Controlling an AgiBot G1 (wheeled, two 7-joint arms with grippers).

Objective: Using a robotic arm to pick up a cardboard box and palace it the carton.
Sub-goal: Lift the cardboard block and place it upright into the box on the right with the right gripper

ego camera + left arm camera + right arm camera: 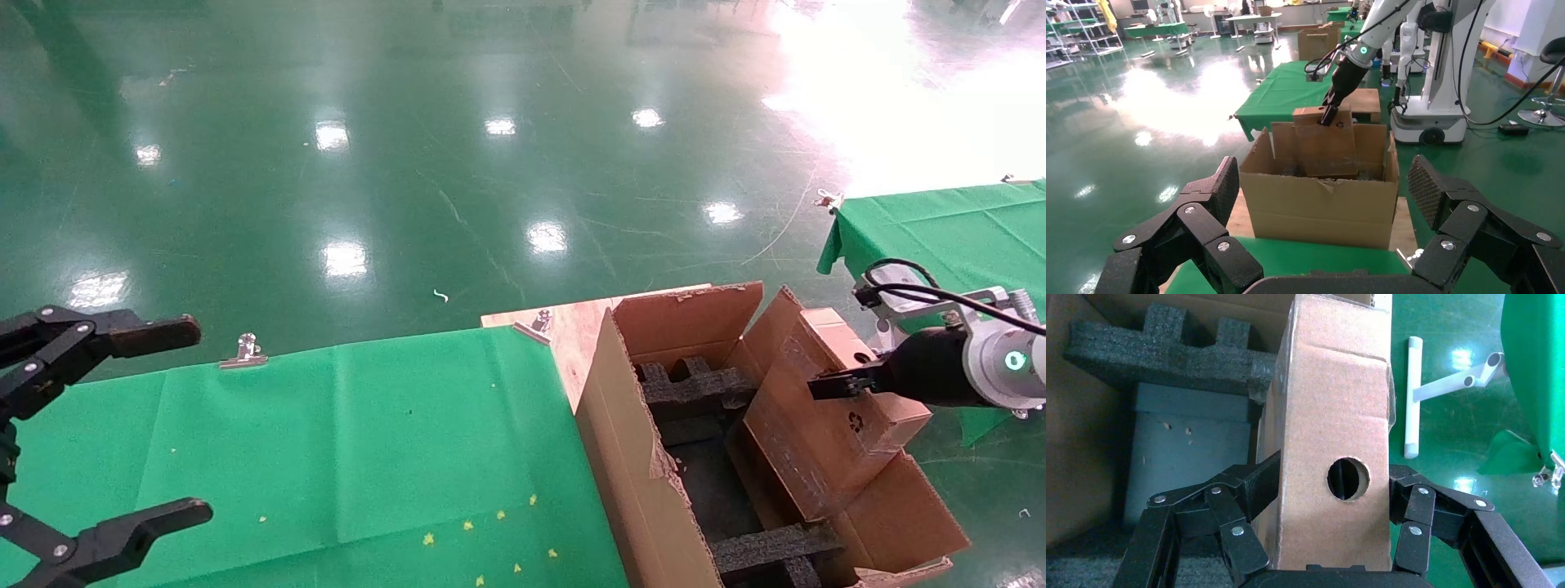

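1. Head view: I see the right tool (825,384) clamped on the cardboard box (833,408), which tilts over the carton's (629,457) right-hand flap.
2. From the box, the carton's open well with black foam inserts (695,384) lies toward 9 o'clock, so I judge that the coming move runs that way and down.
3. The box's long axis runs roughly 11 to 5.
4. My left tool (106,433) hangs wide open and empty over the green surface (368,441), well apart at 9 o'clock.

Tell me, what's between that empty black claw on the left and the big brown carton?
In the head view, only green cloth lies between the open left end effector and the carton, dotted with small yellow specks. The left wrist view shows the green cloth too.
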